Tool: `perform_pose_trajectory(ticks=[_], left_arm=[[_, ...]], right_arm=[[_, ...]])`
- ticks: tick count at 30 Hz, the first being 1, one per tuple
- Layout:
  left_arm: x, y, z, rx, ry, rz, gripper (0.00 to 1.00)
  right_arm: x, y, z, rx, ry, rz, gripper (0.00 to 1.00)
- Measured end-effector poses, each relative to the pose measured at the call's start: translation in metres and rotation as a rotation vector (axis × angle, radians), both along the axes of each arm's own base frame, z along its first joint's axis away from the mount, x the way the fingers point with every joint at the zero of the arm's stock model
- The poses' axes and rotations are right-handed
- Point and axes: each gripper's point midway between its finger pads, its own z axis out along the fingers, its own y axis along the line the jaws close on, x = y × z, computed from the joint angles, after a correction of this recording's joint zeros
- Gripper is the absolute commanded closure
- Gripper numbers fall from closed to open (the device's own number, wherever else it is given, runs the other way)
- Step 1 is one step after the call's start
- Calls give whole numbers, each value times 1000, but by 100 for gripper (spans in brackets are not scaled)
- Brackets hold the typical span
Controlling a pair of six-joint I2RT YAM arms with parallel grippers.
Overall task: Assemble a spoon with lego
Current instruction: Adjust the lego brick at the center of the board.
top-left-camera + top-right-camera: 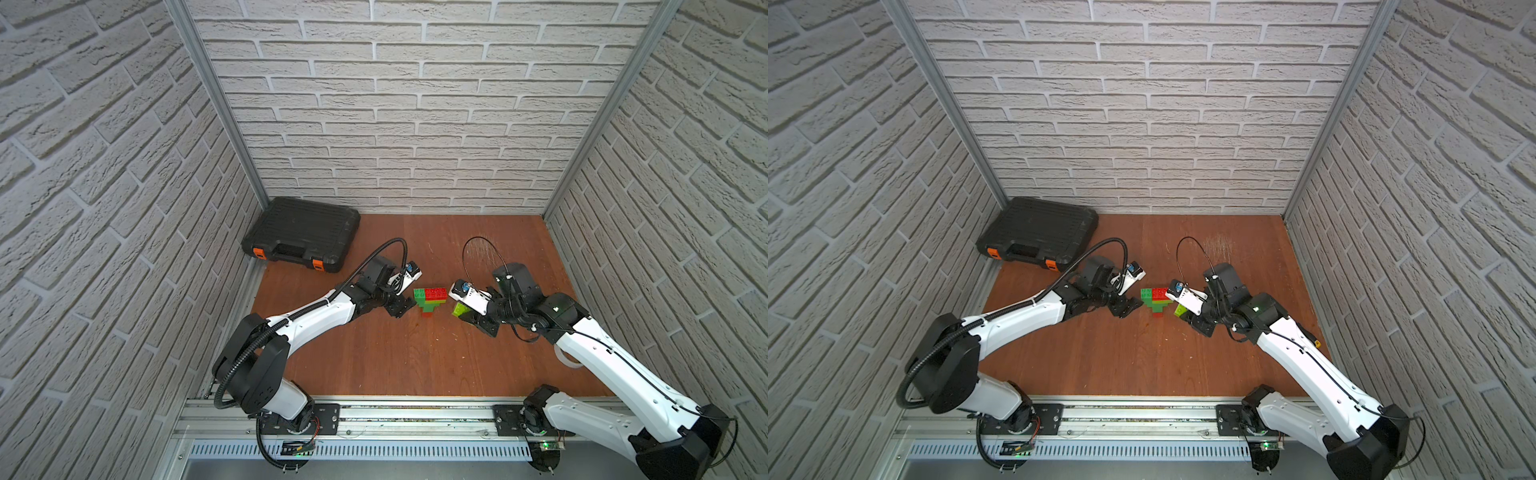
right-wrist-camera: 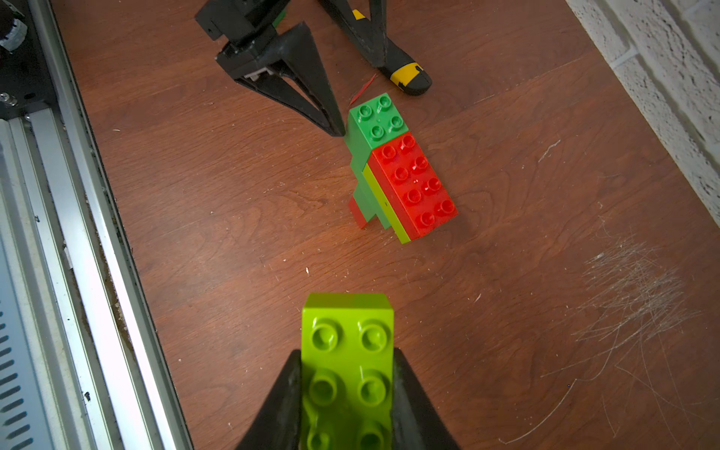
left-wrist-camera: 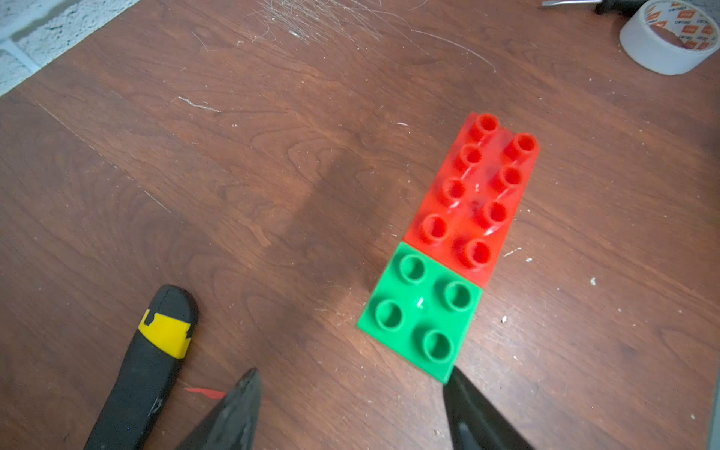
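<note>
Item: spoon [image 2: 393,171], part-built, near the middle of the table [image 1: 374,353], between the two arms in both top views. It appears to stand studs-up, though the views do not fully settle this. Make-up, top course down: red oblong brick [image 2: 413,183] butted end to end against a green square brick [image 2: 377,119]; under them a lime course [image 2: 383,198]; then green courses narrowing to a small red foot [image 2: 357,212]. Loose part: one lime oblong brick [image 2: 346,311], lifted clear of the table, near the spoon but apart from it, on the red brick's side. Right gripper [image 2: 346,352]: closed on that lime brick, a finger pressed to each long side. Left gripper [image 3: 350,374]: fingers spread, holding nothing; one fingertip [image 3: 454,380] meets, or lies just beside, a corner of the green square brick, the other well off it. Nearby, not part of the job: black-and-yellow utility knife [image 3: 152,370] lying beside the left gripper; roll of white tape [image 3: 670,39] farther off; black case [image 1: 303,232] in the far corner. Progress, as judged: stem end and lower head joined, well past halfway; the lime brick is not yet seated. No other loose bricks show, so whether more are to follow cannot be told.
</note>
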Motion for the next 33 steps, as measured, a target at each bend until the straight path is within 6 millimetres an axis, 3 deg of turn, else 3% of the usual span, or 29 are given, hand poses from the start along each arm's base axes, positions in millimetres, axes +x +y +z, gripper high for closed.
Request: perform_pose_trajectory(ticks=[12, 22, 29, 33], left_arm=[[9, 3, -5, 6, 13, 28, 28], [13, 8, -4, -6, 13, 37, 27], [-12, 23, -18, -9, -33, -25, 26], [-19, 21, -11, -55, -92, -65, 26]], right_arm=[[3, 5, -4, -8, 36, 28, 86], [10, 10, 4, -18, 39, 43, 86], [31, 22, 19, -25, 54, 63, 88], [50, 33, 19, -42, 85, 68, 88]])
